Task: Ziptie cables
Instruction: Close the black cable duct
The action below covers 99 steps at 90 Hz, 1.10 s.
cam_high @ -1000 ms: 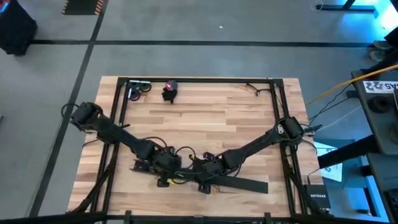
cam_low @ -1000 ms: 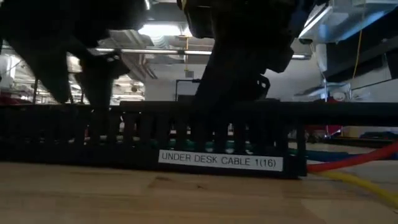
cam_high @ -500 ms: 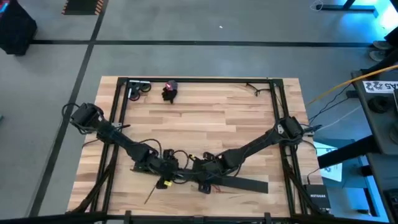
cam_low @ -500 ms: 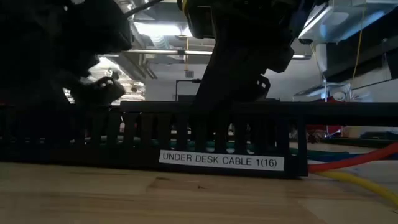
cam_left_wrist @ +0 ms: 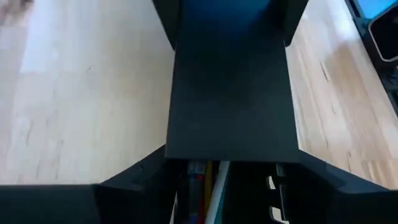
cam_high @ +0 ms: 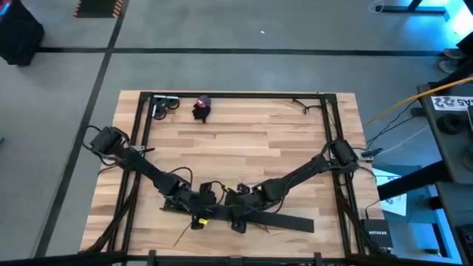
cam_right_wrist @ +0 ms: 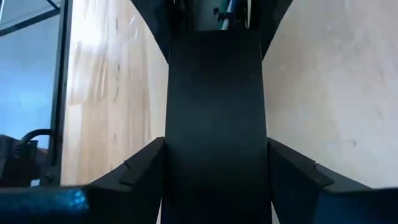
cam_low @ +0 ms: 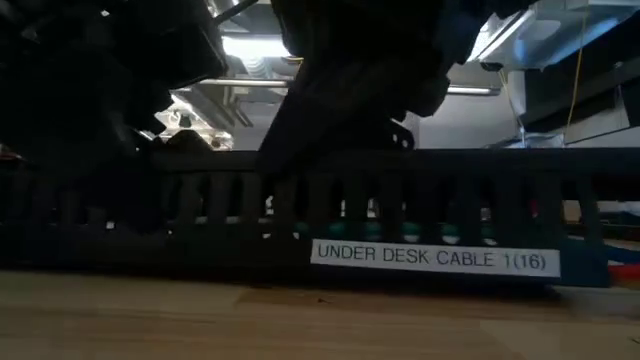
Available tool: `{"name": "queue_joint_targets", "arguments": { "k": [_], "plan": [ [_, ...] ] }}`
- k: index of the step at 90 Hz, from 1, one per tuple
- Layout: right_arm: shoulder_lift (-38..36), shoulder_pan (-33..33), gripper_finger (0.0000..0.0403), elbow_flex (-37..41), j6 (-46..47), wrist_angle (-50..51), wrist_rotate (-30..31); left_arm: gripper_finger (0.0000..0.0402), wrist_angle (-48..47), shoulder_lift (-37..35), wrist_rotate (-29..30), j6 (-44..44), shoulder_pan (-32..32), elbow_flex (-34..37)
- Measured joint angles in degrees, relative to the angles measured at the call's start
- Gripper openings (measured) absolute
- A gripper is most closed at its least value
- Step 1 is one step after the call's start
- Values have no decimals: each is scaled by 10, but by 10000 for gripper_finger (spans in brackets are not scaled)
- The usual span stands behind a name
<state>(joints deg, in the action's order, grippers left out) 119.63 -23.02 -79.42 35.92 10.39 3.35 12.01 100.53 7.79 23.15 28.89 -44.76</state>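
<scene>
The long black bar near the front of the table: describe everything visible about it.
The long black bar lies flat near the table's front edge. In the low view its side is slotted, with a white label reading UNDER DESK CABLE 1(16). It looks like plastic. The left pincer sits toward its left end and the right one near its middle, straddling it; coloured cables show inside.

This is a robotics lab or workshop with an industrial feel. A butcher-block wooden table (cam_high: pixel 244 148) stands in a black metal frame (cam_high: pixel 236 94) on a grey concrete floor (cam_high: pixel 222 66) marked with dark tape lines (cam_high: pixel 222 51). Exposed ceiling ducts (cam_low: pixel 200 105) and strip lights (cam_low: pixel 250 45) show overhead (seen past the table), and an equipment bench (cam_high: pixel 443 125) with boxes sits alongside.
</scene>
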Motion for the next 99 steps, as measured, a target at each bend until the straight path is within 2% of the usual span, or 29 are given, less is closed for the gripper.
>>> {"name": "queue_joint_targets", "arguments": {
  "k": [7, 16, 34, 45, 55, 64, 86, 99],
  "plan": [
    [0, -1, 223, -1, -3, 6, -2, 243, -5, 1, -3, -7, -2, -5],
    [0, 0, 223, -3, -5, 15, -5, 264, -47, -5, -41, -5, -13, -24],
    [0, 3, 223, -3, -6, 23, 5, 275, -256, -57, -56, 11, -25, -76],
    [0, 3, 223, -3, -8, 27, 2, 275, -327, -102, -53, 9, -20, -82],
    [0, 3, 223, -3, -9, 29, -1, 276, -406, -115, -25, 8, -8, -79],
    [0, 3, 223, -3, -13, 27, -1, 276, -403, -118, -17, 16, 3, -59],
    [1, 1, 223, -2, -22, 30, -6, 276, -240, -117, -14, 20, 30, 9],
    [1, 1, 223, -2, -21, 31, -9, 276, -199, -116, -16, 25, 30, 29]
  ]
}}
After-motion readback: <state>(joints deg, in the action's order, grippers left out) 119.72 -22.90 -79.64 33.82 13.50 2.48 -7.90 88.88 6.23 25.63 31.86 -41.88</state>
